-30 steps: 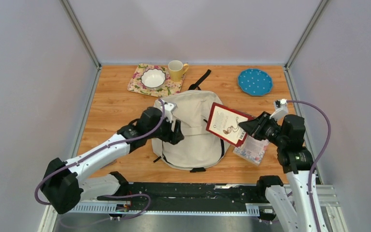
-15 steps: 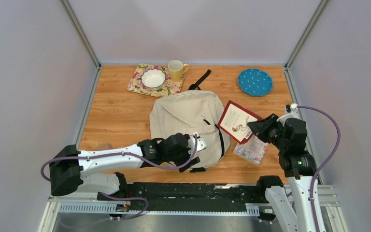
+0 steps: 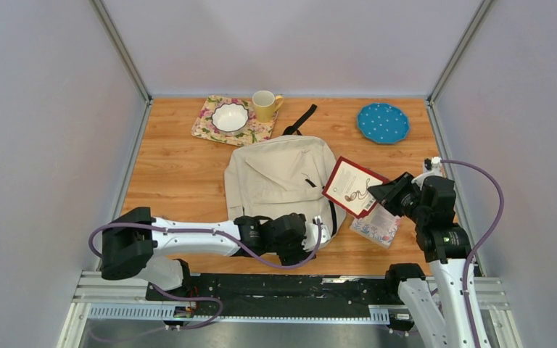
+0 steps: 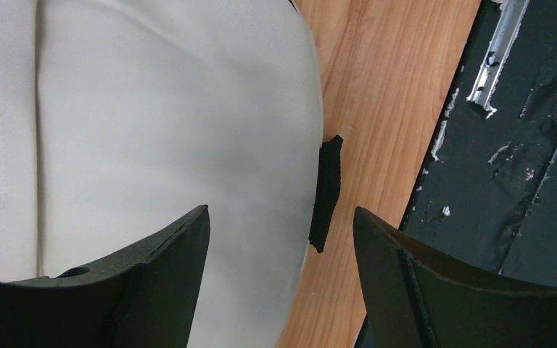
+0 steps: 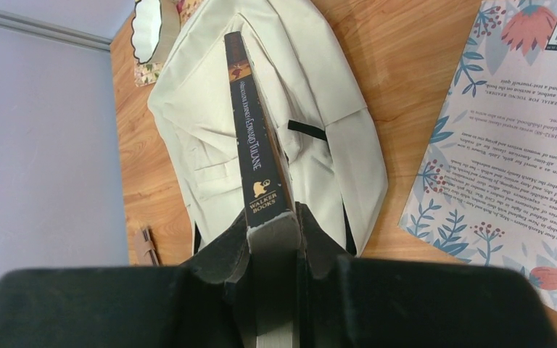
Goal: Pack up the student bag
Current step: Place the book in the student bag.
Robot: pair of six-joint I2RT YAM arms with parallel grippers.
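The student bag [image 3: 275, 181], a cream backpack with black straps, lies flat mid-table. My left gripper [image 3: 313, 235] is open and low at the bag's near edge. In the left wrist view [image 4: 281, 212] its fingers straddle the bag's edge [image 4: 152, 130] and a short black tab [image 4: 326, 192]. My right gripper [image 3: 378, 192] is shut on a red-bordered book [image 3: 350, 185] and holds it tilted above the bag's right side. The right wrist view shows its dark spine [image 5: 252, 145] clamped between the fingers [image 5: 272, 225], over the bag [image 5: 210, 123].
A floral-covered book [image 3: 377, 225] lies on the table under the right arm; it also shows in the right wrist view [image 5: 508, 138]. At the back stand a floral mat with a white bowl [image 3: 230, 117], a yellow mug [image 3: 265, 106] and a blue plate [image 3: 382, 122]. A small brown item [image 5: 145, 246] lies left of the bag.
My left arm has swung from the bag's left side round to its near edge. My right gripper has barely moved and still holds the book.
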